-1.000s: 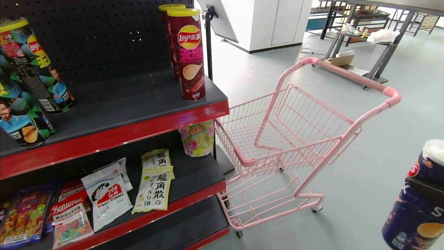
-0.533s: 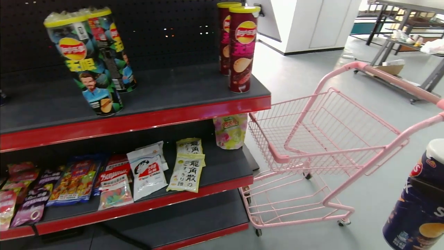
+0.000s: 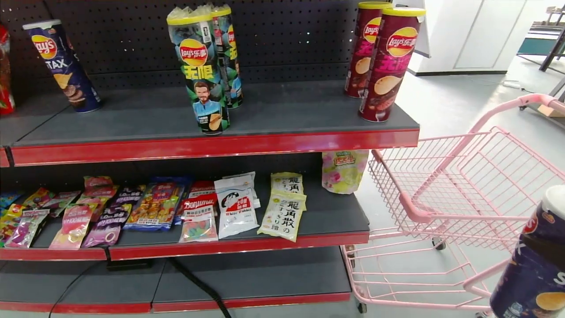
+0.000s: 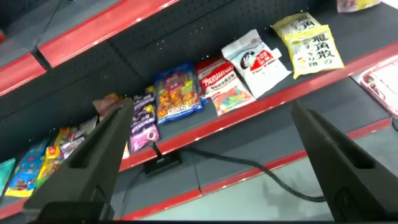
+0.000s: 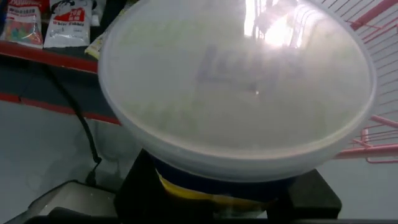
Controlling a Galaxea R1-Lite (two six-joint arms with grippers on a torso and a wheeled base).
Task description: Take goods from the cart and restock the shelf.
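My right gripper (image 5: pixel 224 202) clamped on navy chip can (image 3: pixel 532 265), fingers either side below clear lid (image 5: pixel 236 81). Can upright at 4 o'clock in head view, off shelf (image 3: pixel 212 145), near pink cart (image 3: pixel 410 212) at 3 o'clock. My left gripper (image 4: pixel 208 158) spread wide, nothing between fingers, above snack bags (image 4: pixel 177 93) on lower tier. On top tier at 10 o'clock, second navy can (image 3: pixel 62 66) stands upright.

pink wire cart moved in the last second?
No. The pink wire shopping cart has its front corner beside the right end of the red-edged black shelf, as before; the whole view shifted, so the camera moved.
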